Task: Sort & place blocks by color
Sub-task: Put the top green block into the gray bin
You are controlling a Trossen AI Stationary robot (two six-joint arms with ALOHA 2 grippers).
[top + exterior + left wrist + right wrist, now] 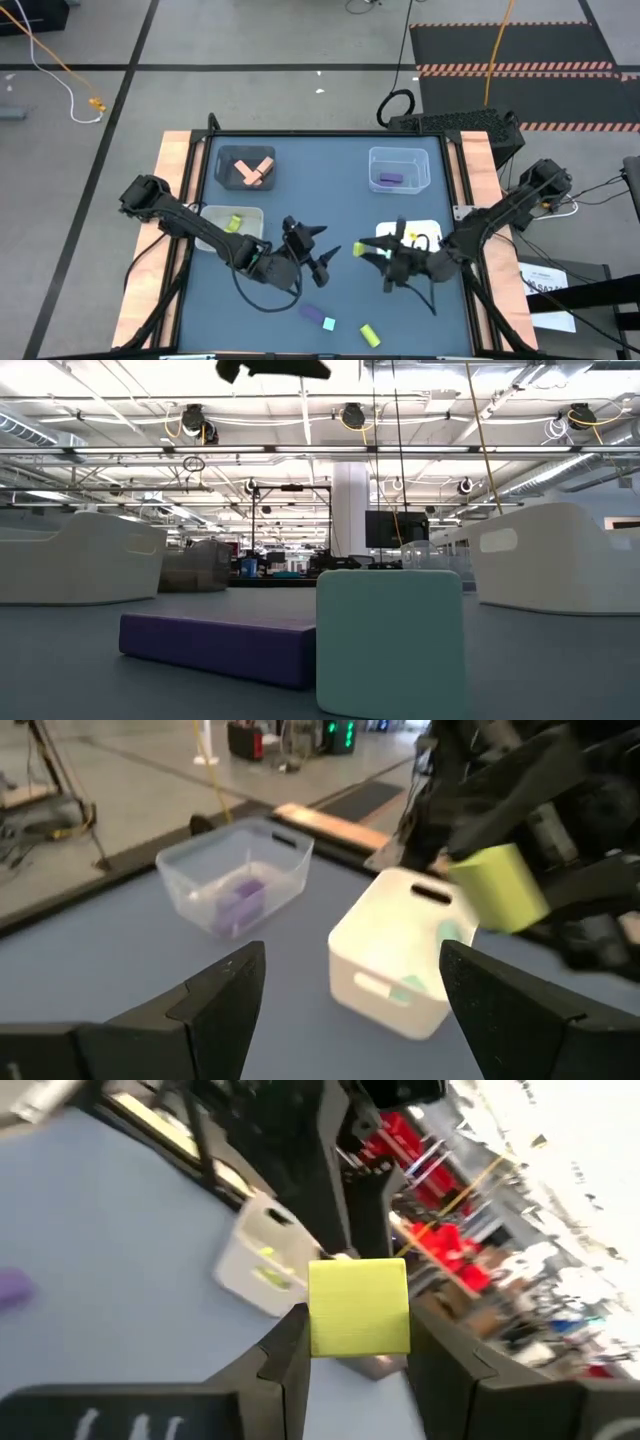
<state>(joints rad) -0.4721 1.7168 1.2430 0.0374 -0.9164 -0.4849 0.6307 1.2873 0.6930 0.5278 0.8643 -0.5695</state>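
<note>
- A light teal cube [390, 642] sits closest to the low camera, smooth-faced with rounded corners, and a flat purple bar [215, 644] lies just beside and behind it on the blue-grey table [340, 200].
- The right gripper [360, 1355] is raised above the table near the white bin [412, 232], its dark fingers narrowed onto a yellow-green cube [358, 1306] pinched between them.
- The left gripper [350, 990] hangs mid-table with its fingers spread wide and nothing between them, facing the right gripper.
- Another yellow-green block [370, 334] rests near the front edge of the table, beside the teal and purple pair.
- The dark grey bin [246, 168] holds salmon-orange bars [254, 173]; the clear plastic bin [399, 169] holds a purple block [389, 179].
- A second pale bin [234, 222], on the left, contains a yellow-green block [233, 223], and the left arm crosses over part of it.
</note>
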